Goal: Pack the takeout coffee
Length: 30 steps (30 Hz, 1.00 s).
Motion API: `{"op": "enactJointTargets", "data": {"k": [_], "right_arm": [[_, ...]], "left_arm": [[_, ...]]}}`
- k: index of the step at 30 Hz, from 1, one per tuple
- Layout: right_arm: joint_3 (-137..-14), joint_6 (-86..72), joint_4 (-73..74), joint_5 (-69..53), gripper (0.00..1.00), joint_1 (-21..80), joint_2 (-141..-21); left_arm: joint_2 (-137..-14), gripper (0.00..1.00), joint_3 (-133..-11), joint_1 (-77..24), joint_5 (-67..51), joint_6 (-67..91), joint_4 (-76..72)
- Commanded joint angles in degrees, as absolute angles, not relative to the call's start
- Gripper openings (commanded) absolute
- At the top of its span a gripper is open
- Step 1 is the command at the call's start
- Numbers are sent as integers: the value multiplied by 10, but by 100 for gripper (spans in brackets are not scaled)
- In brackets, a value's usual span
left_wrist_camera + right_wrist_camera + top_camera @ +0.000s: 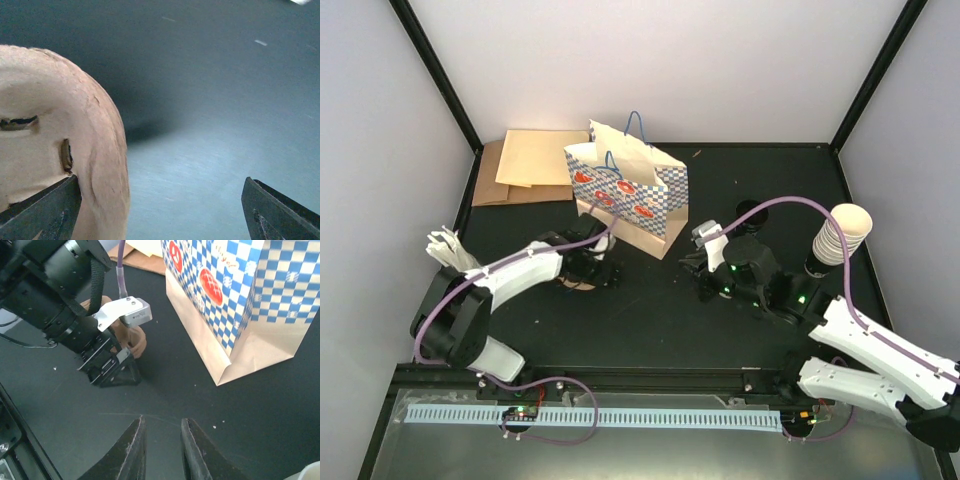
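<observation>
No single cream cup shows clearly. A cream rim (306,473) peeks in at the bottom right corner of the right wrist view, and I cannot tell which cup it is. A dark round shape (751,213) behind the right arm may be the black lid. The blue-checked bag (628,190) stands upright at the back centre and also shows in the right wrist view (250,295). My left gripper (588,272) is open low on the table by the bag's left corner. A tan moulded-pulp piece (55,125) sits against its left finger, not clamped. My right gripper (162,450) is slightly open and empty above bare table.
A tall stack of nested cream cups (840,235) stands at the right. Flat brown paper bags (525,165) lie at the back left. A bundle of white pieces (448,248) lies at the left edge. The left gripper (117,374) and the pulp piece (134,339) lie to the left of the right gripper.
</observation>
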<state>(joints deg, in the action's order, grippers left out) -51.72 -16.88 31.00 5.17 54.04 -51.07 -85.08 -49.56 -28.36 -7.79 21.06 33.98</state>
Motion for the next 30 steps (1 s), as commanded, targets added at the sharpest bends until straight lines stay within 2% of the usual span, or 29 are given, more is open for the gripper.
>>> {"op": "enactJointTargets", "data": {"k": [1,10,14,19,25,30], "right_arm": [[-498,-181,285,39,21,544,-516],[-479,-194,264,29,22,544,-531],[-474,-199,255,28,21,544,-536],[-472,-204,253,26,21,544,-542],[-465,-209,255,28,21,544,-537],[-461,-212,256,30,21,544,-534]], "left_arm": [[-820,90,-525,-350,-136,248,335],[-738,85,-564,-373,-25,235,428],[-737,74,-567,-373,-15,213,435],[-772,54,-570,-378,-32,194,425],[-825,52,-574,-381,-2,193,433],[-860,45,-573,-382,26,202,440]]}}
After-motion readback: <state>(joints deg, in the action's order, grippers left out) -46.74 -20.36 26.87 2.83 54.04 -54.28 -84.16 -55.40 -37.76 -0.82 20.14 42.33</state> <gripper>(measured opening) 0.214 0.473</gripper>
